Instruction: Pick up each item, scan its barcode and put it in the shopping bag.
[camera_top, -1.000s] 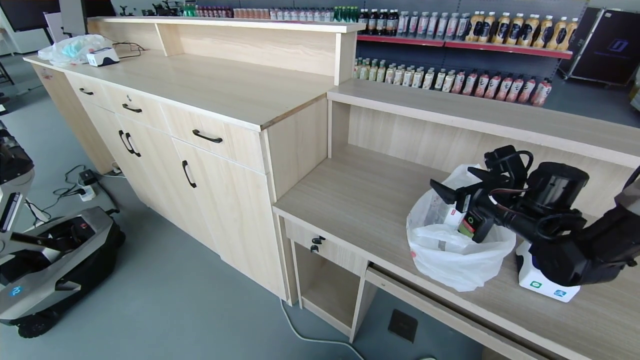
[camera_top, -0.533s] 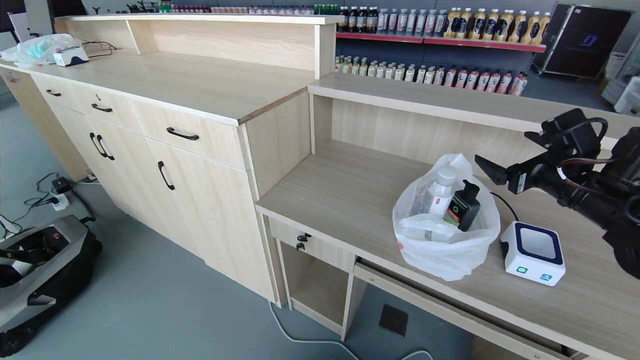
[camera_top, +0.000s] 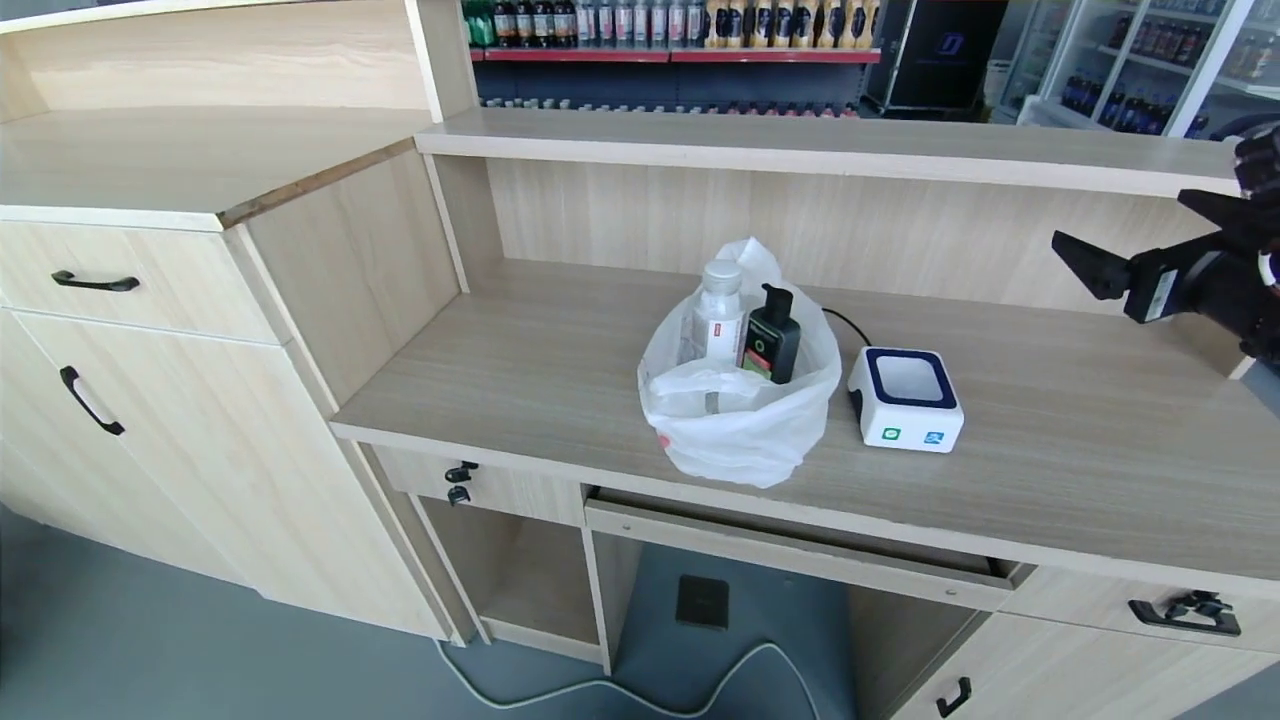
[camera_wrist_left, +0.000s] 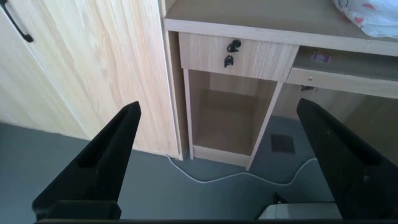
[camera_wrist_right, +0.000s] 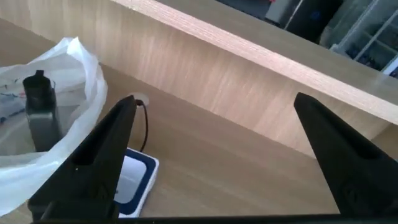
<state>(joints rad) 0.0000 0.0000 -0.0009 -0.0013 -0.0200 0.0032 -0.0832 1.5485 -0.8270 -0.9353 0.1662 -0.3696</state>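
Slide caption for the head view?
Clear bottle and black pump bottle in the shopping bag beside the scanner; open right gripper off to the side.

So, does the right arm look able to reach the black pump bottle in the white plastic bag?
Probably yes: the right gripper is open, and the black pump bottle juts from the open white plastic bag.

Shopping bag (camera_top: 740, 430) on surface (camera_top: 1050, 450), mid-width. Two bottles upright inside, side by side: capped bottle (camera_top: 716, 315) left, pump bottle (camera_top: 771, 342) right. Scanner (camera_top: 905, 398) on surface just right of bag, cable (camera_top: 840, 322) behind it. Right pincer (camera_top: 1130, 225) over surface's right end, well apart from scanner.
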